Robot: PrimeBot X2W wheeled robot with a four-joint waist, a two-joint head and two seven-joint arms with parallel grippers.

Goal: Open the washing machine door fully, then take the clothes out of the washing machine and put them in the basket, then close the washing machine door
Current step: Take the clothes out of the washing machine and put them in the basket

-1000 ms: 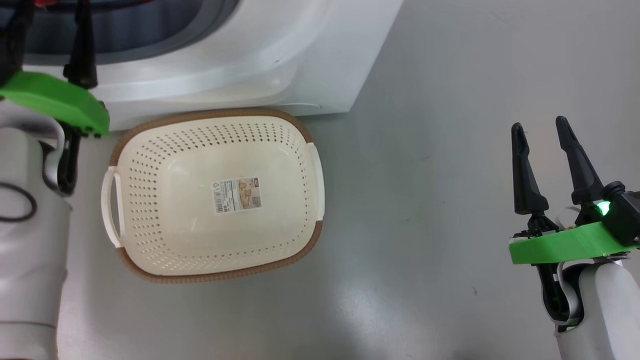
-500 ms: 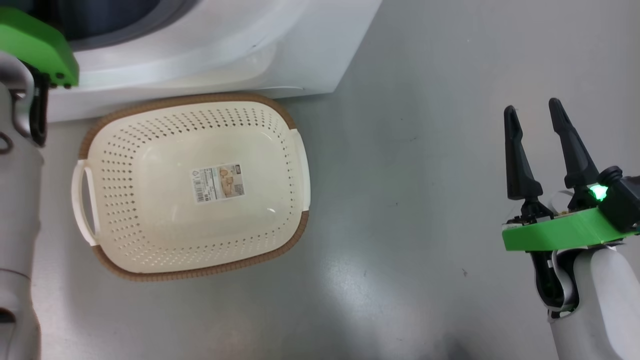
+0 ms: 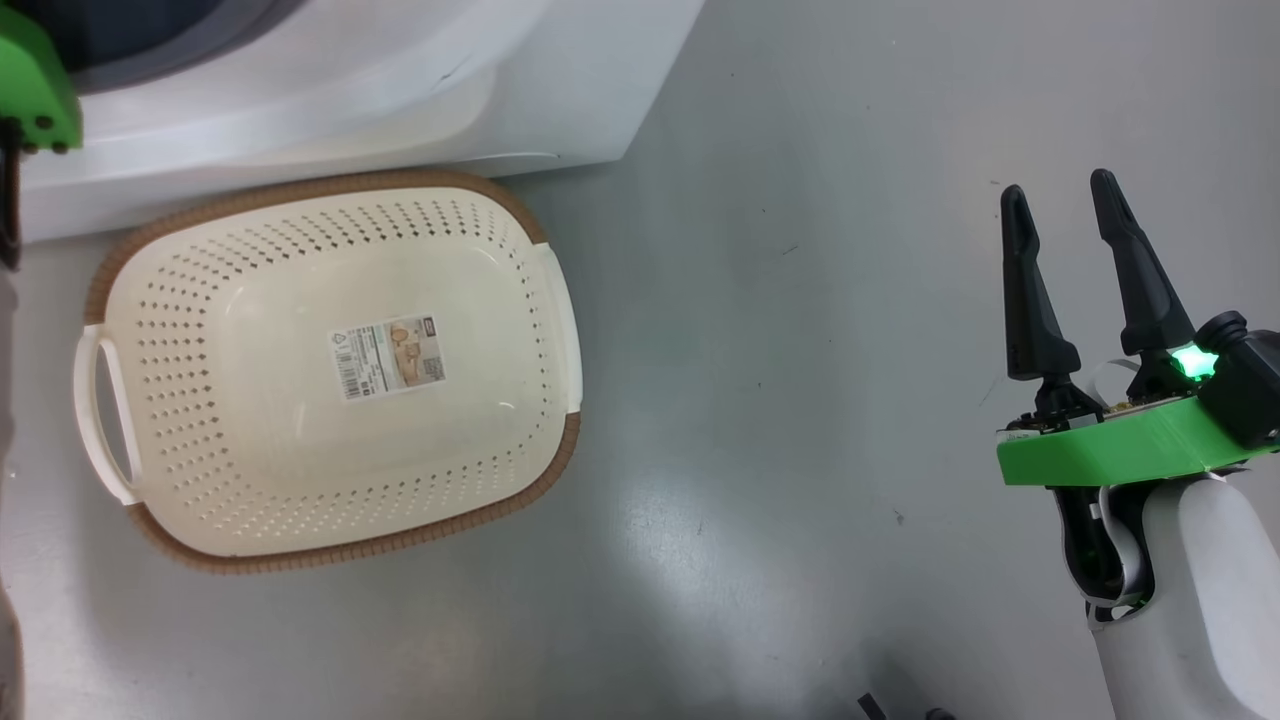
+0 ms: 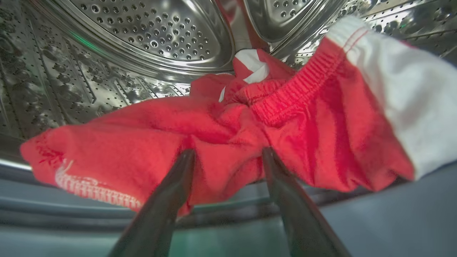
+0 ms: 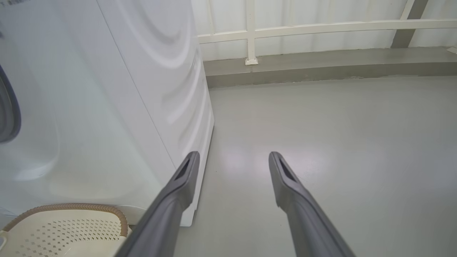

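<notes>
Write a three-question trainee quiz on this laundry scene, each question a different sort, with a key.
1. True or false: the clothes lie in the basket.
2. Multiple choice: the left tool is A) open, fingertips at the clothes inside the drum; B) shut on a basket handle; C) shut on the door rim.
3. Short answer: what does the right tool hold?
Key: 1 false; 2 A; 3 nothing, it is open above the floor.
</notes>
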